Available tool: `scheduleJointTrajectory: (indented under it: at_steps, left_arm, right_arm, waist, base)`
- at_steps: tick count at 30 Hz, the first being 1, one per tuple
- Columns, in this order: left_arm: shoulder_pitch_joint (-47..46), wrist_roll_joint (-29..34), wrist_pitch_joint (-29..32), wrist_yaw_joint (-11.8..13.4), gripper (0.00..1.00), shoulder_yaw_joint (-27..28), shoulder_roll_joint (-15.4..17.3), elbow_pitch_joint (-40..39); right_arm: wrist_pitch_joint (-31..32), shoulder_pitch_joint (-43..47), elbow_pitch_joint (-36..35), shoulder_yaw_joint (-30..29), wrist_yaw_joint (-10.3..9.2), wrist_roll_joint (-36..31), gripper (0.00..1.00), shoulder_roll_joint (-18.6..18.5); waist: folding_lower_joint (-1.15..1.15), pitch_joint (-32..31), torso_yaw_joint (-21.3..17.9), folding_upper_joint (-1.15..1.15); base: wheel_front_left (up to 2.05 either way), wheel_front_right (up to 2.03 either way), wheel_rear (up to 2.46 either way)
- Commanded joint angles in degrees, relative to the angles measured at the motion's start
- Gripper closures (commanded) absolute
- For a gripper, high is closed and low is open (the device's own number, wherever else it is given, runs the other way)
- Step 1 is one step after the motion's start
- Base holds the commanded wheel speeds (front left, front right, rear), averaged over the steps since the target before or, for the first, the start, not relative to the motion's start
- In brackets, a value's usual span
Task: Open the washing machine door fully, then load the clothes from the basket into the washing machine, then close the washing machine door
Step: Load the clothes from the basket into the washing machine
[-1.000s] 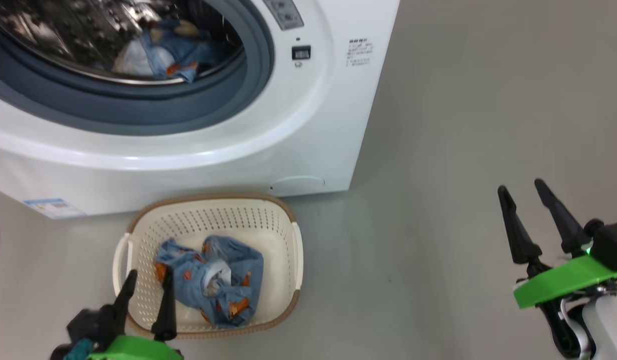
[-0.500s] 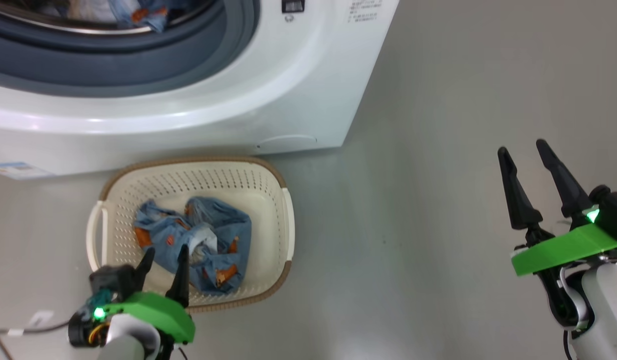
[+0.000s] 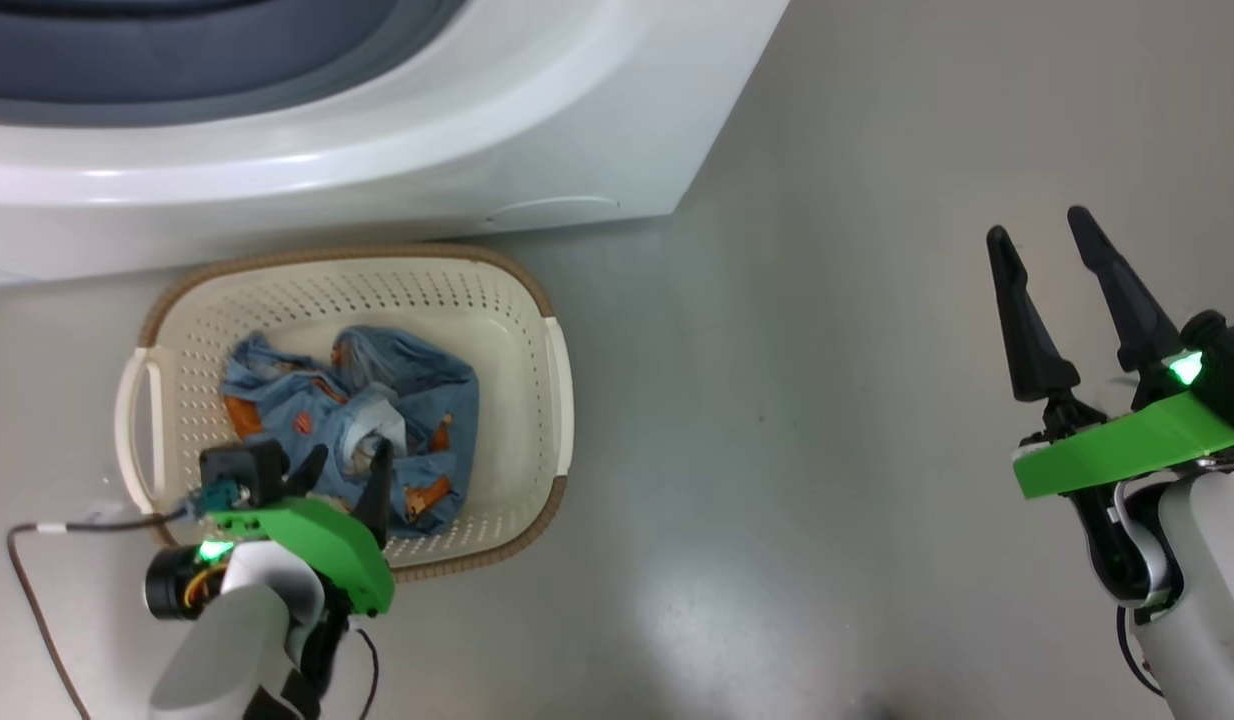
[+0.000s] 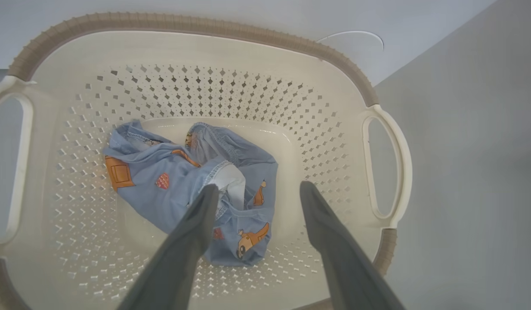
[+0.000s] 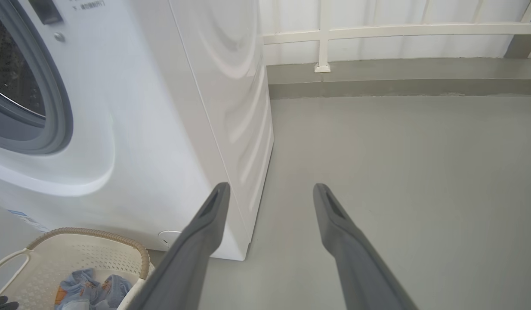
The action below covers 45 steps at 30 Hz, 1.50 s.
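1. Grey, smooth floor [image 3: 827,450] lies under us, and the right wrist view shows a white railing [image 5: 377,30] along its far edge.
2. We see the washing machine [image 3: 377,170] at the top of the head view, with its grey gasket [image 3: 177,60] ringing the drum opening.
3. The basket [image 3: 377,290] stands on the floor just in front of the machine, its brown rim close to the white front panel.
4. The clothes [image 3: 427,400] lie crumpled in the bottom of the basket: 1 light blue piece with orange prints and a pale fold at its middle.
5. Our left gripper [image 3: 349,452] hangs over the basket with its 2 fingers spread wide and nothing between them. In the left wrist view, 1 tip overlaps the pale fold and the other sits over bare basket bottom beside the cloth. We cannot tell whether either tip touches.
6. Our right gripper [image 3: 1036,225] is well apart to the right, over bare floor, with its fingers parted and empty.
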Motion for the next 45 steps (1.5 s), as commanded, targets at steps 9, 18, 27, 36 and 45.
scheduleJointTrajectory:
  at_steps: [9,18,27,36,45]
  left_arm:
    - [-4.42,-2.96,3.66,0.03,0.0,-2.95,3.54,3.81]
    - [-8.06,-4.62,8.07,0.02,0.0,-5.77,5.33,5.6]
    - [-11.68,-4.56,11.67,0.27,0.0,-7.33,7.53,6.57]
    - [-14.49,-4.2,13.65,2.11,0.0,-8.19,8.34,6.86]
    - [-16.24,-4.26,15.43,3.44,0.0,-8.83,9.25,6.97]
  right_arm:
    - [-0.46,-1.81,-2.03,1.17,0.32,-1.21,0.0,-0.83]
    - [-0.46,-3.45,-2.63,1.86,0.32,-1.19,0.0,-0.68]
    - [-0.46,-5.29,-3.51,2.92,0.32,-1.15,0.0,-0.19]
    - [-0.46,-6.05,-4.2,3.32,0.32,-1.15,0.0,0.0]
    - [-0.46,-6.66,-4.81,3.95,0.32,-1.08,0.0,0.63]
  waist:
    - [-0.01,5.47,-1.18,0.0]
    - [-0.01,9.39,-2.27,0.0]
    - [-0.01,13.02,-3.78,0.0]
    - [-0.01,15.62,-4.61,0.0]
    - [-0.01,17.82,-5.55,0.0]
  base:
    - [0.0,0.0,0.0]
    - [0.0,0.0,0.0]
    - [0.0,0.0,0.0]
    - [0.0,0.0,0.0]
    - [0.0,0.0,0.0]
